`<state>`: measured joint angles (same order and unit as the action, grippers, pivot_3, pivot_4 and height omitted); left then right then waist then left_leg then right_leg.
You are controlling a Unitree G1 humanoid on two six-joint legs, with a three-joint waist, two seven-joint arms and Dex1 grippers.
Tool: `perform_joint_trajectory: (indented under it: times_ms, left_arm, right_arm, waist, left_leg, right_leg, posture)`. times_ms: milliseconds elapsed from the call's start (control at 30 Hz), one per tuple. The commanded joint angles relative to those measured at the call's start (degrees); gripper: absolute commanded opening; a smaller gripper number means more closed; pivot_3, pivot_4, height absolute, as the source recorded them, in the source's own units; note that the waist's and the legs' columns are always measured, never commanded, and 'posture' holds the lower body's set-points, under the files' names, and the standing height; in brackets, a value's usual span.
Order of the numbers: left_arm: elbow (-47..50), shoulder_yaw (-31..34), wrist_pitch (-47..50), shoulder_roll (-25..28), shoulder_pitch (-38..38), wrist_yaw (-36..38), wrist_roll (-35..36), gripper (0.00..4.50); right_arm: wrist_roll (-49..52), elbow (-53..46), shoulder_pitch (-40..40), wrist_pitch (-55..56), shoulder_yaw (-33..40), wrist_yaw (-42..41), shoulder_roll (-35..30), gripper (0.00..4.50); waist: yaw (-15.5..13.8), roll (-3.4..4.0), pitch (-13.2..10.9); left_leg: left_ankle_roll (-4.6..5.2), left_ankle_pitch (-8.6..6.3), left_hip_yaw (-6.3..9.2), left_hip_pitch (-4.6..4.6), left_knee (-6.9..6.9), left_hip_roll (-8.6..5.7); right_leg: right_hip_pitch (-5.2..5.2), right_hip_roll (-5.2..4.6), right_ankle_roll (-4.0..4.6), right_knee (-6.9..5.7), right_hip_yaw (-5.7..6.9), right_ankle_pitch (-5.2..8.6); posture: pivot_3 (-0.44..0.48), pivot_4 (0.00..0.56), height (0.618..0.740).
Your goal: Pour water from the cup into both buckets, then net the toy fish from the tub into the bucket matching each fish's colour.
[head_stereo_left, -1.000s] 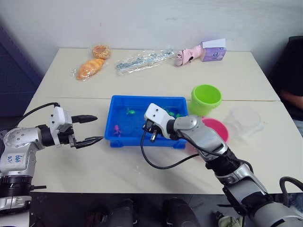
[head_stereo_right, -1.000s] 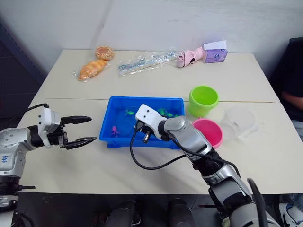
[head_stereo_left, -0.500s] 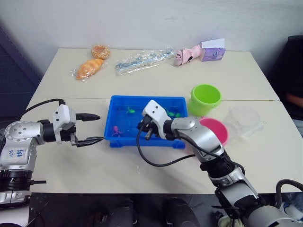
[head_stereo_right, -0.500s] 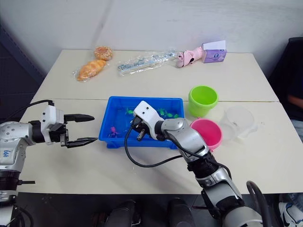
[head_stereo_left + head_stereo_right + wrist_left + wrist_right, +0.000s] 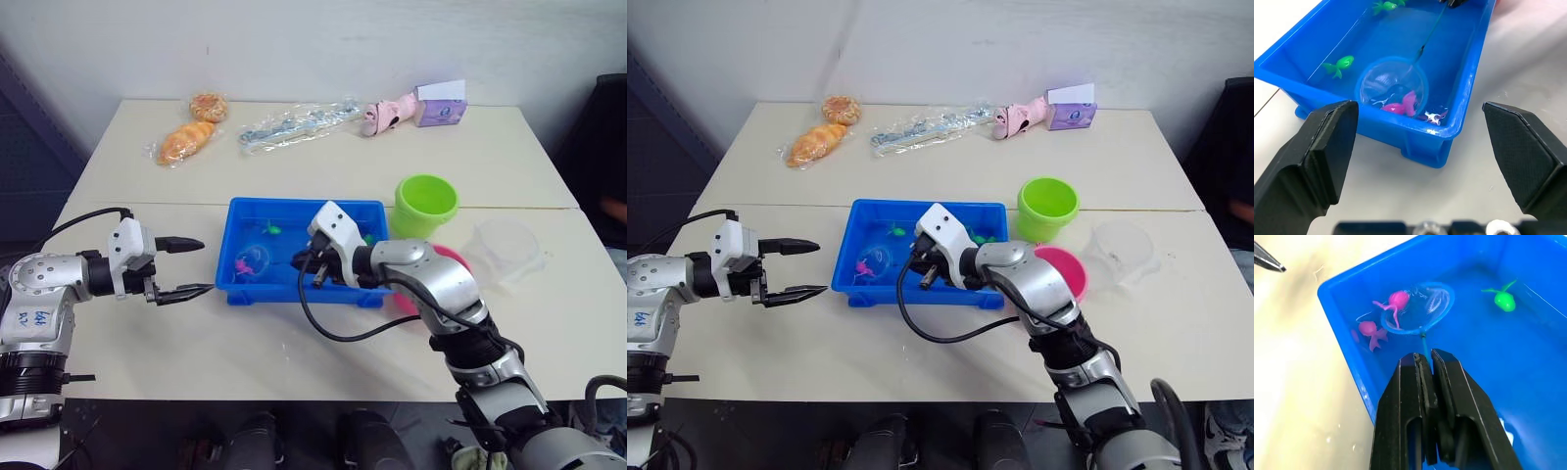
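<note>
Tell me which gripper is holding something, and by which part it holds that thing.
The right gripper holds the net by the near end of its thin stick handle, the hoop down in the blue tub. The left gripper is open and holds nothing.

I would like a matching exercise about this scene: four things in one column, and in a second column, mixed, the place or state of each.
Things:
1. net
2. left gripper
3. green bucket
4. clear cup

Places or states:
A. open, beside the blue tub
B. held by the right gripper, hoop in the tub
C. upright behind the pink bucket
D. standing right of the pink bucket

Pairs: 1-B, 2-A, 3-C, 4-D
</note>
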<state>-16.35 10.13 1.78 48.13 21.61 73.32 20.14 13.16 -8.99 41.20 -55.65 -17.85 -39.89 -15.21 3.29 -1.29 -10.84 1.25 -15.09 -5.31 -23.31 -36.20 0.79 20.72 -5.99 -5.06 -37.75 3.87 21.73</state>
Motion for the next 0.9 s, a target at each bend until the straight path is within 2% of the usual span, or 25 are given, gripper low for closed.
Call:
perform_joint_trajectory:
  times_ms: [33,300,600,800,900]
  left_arm:
    - [0.56,1.22,-0.95,1.20,0.08,0.06,0.35,4.36]
    - [0.93,2.19,-0.22,0.56,0.16,-0.82,1.49,4.36]
    - [1.31,1.96,0.49,-0.85,0.70,-1.51,3.07,4.36]
    - [2.50,-0.05,1.95,-4.14,2.81,-1.63,3.86,4.36]
    - [2.78,-1.17,2.30,-6.25,4.33,-1.62,3.91,4.36]
  right_arm:
    - [1.56,-2.25,0.09,0.75,-0.30,-0.63,0.29,0.00]
    - [5.12,-5.25,-1.54,0.91,2.95,-1.57,-0.54,0.00]
    - [12.28,-14.27,-8.95,-1.36,11.90,-2.43,-8.20,0.00]
    - [16.29,-19.47,-15.51,-1.47,19.70,-2.12,-12.92,0.00]
    - [18.60,-22.12,-18.49,-2.11,24.06,-1.73,-15.77,0.00]
  waist:
    - [0.00,0.00,0.00]
    - [-0.11,0.00,0.00]
    - [-0.28,-0.01,0.00]
    - [-0.51,-0.01,0.00]
    - [-1.51,-0.02,0.00]
  left_leg:
    - [0.00,0.00,0.00,0.00,0.00,0.00]
    - [0.01,0.00,0.00,0.00,0.00,0.00]
    - [0.05,-0.03,0.00,0.00,0.00,-0.01]
    - [0.05,-0.03,0.00,0.00,-0.01,0.00]
    - [0.05,-0.02,0.01,0.00,-0.03,-0.01]
  right_leg:
    - [0.00,0.00,0.00,0.00,0.00,0.00]
    - [-0.01,0.00,0.00,0.00,0.00,0.00]
    - [-0.05,-0.01,0.00,0.07,0.00,0.00]
    - [-0.07,0.00,0.00,0.09,0.00,0.00]
    - [-0.10,0.00,0.00,0.12,0.03,0.00]
  posture:
    - [0.000,0.150,0.740]
    - [0.000,0.150,0.740]
    - [0.000,0.150,0.740]
    - [0.000,0.150,0.740]
    - [0.000,0.150,0.740]
